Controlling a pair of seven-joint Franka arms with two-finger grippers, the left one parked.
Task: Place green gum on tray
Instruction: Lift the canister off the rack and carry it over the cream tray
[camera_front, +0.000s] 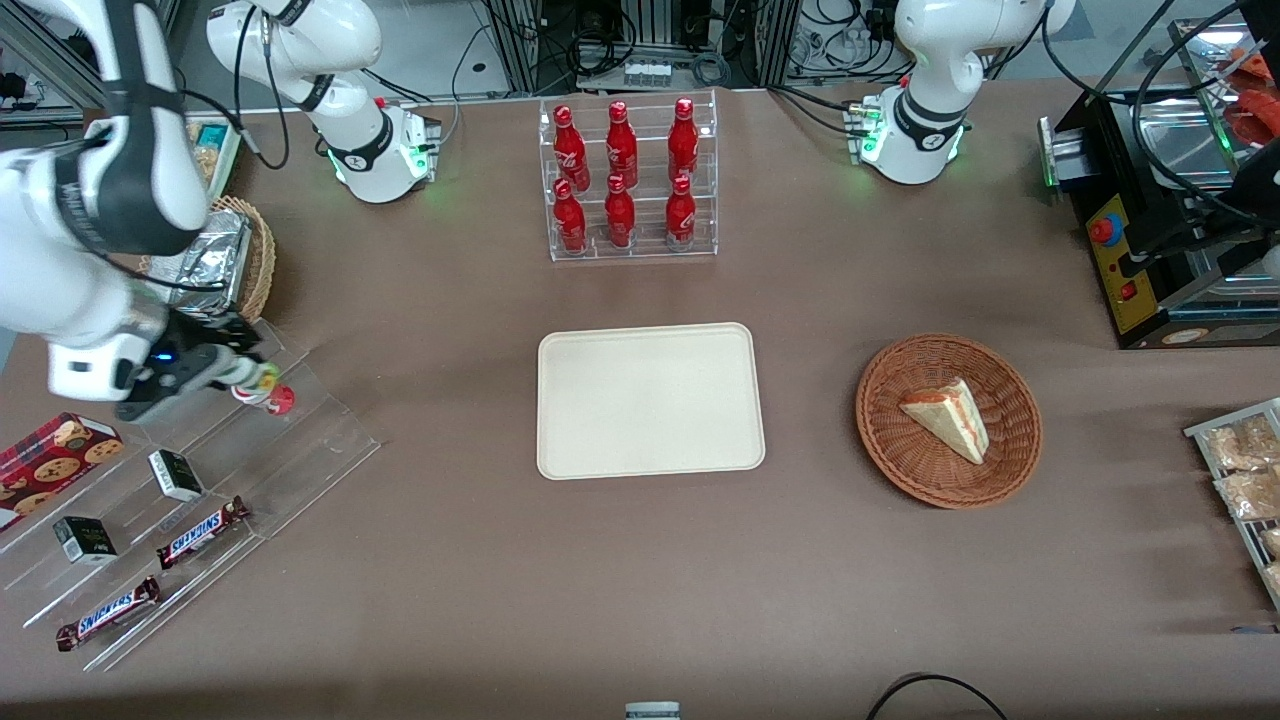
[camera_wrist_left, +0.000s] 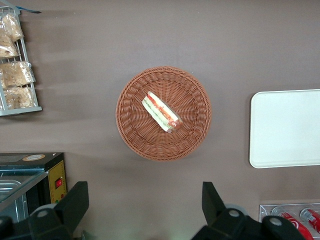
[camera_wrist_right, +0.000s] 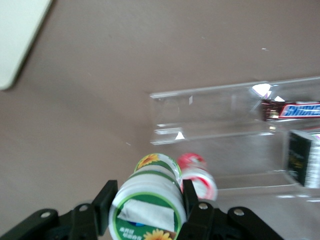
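Green gum (camera_wrist_right: 150, 197) sits clamped between the fingers of the gripper (camera_front: 240, 370), above the clear acrylic rack (camera_front: 200, 470) at the working arm's end of the table. Light, rigid, smooth plastic, it could slip; the hold across its body looks sound. Red gum (camera_wrist_right: 197, 177) sits below, clear of it. Tray (camera_front: 650, 400) lies well apart, unobstructed.

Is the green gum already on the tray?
No, the green gum sits between the fingers of the hand over the clear rack, and the tray holds nothing.
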